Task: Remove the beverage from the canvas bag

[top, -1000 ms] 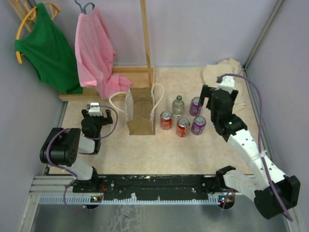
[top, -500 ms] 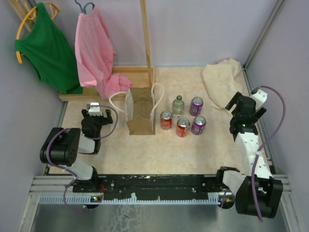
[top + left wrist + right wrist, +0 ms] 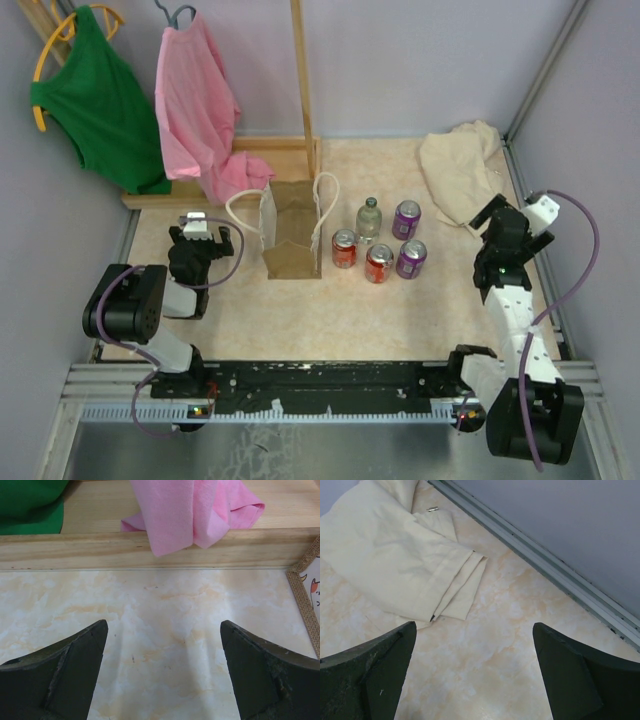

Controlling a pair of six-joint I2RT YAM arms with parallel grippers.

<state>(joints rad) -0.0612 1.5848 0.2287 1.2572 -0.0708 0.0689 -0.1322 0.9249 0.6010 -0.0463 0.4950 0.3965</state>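
The canvas bag stands upright on the table with its mouth open and its two white loop handles spread to either side. What lies inside it cannot be made out from above. Just to the right of the bag stand five drinks, all upright: a glass bottle and a purple can in the far row, and two red cans and a second purple can in the near row.

The left fingers are spread wide with nothing between them. They sit low over bare table to the left of the bag, whose burlap edge shows at the right of the left wrist view. They face a wooden base with a pink garment draped over it.

The right fingers are also wide apart and hold nothing. They are near the table's right edge, well apart from the drinks, and point toward a folded cream cloth.
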